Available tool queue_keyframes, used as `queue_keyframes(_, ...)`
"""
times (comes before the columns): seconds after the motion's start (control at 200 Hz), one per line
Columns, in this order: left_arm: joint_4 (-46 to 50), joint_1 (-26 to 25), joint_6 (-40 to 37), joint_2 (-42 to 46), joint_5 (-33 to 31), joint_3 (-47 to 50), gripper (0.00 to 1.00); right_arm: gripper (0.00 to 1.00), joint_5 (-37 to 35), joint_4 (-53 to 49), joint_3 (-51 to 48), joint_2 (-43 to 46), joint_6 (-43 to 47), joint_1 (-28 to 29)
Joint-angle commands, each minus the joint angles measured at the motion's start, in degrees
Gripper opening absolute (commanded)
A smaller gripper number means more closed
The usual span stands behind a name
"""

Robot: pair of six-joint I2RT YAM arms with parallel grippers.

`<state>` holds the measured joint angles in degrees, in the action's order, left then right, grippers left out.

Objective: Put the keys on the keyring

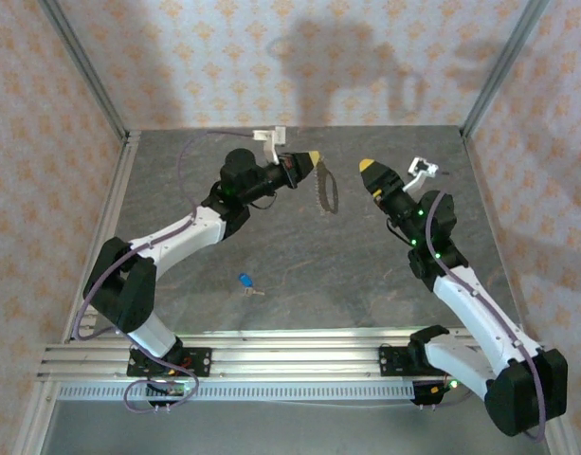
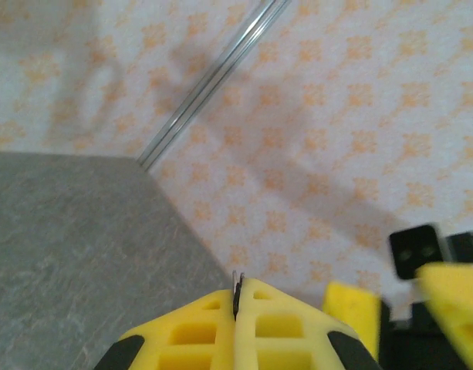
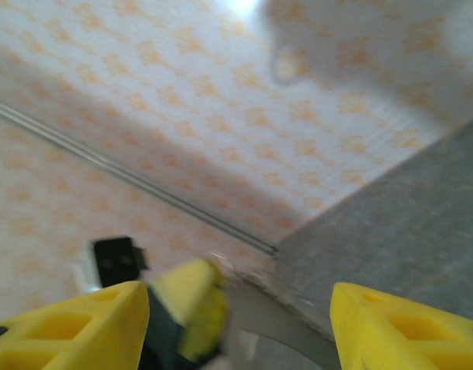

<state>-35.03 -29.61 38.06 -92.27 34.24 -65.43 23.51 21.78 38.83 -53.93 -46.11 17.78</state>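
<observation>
The grey counter (image 1: 299, 275) carries only one of the task's things, and the keyring (image 1: 324, 192) serves as the marker for everything else. The left tool (image 1: 314, 157) sits just up and left of the keyring, its jaws pressed together. A thin sliver shows pinched between their tips in the left wrist view, so it appears to hold the keyring by its upper end. That would present the tan loop as a steady target.

The right tool (image 1: 367, 166) sits just to the right of the keyring and faces the left tool across it. Its yellow fingers (image 3: 390, 327) stand wide apart with nothing between them. I judge it free to go and fetch.

The keyring trails from the left tool's tip toward the arm bases as a narrow oval. Whether its lower end rests on the counter I cannot tell.

The blue-headed key (image 1: 245, 280) lies flat well apart from the keyring, nearer the arm bases and off to the left, out of both tools' reach for now.
</observation>
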Motion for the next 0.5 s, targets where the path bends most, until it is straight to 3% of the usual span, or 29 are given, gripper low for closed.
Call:
queue_keyframes(0.0,-6.12,0.21,-0.82,-0.15,9.42,-3.27,0.0,0.64,-3.37,-9.79,-3.41,2.25,5.08,-0.29)
queue_keyframes(0.33,2.63,0.15,-7.12,4.4,18.04,-7.36,0.0,0.64,-4.17,-11.67,-12.27,4.19,5.02,-0.35)
queue_keyframes(0.495,12.04,-0.44,-15.49,7.48,20.9,-9.96,0.0,0.64,-4.5,-12.16,-14.42,4.19,5.41,-0.36)
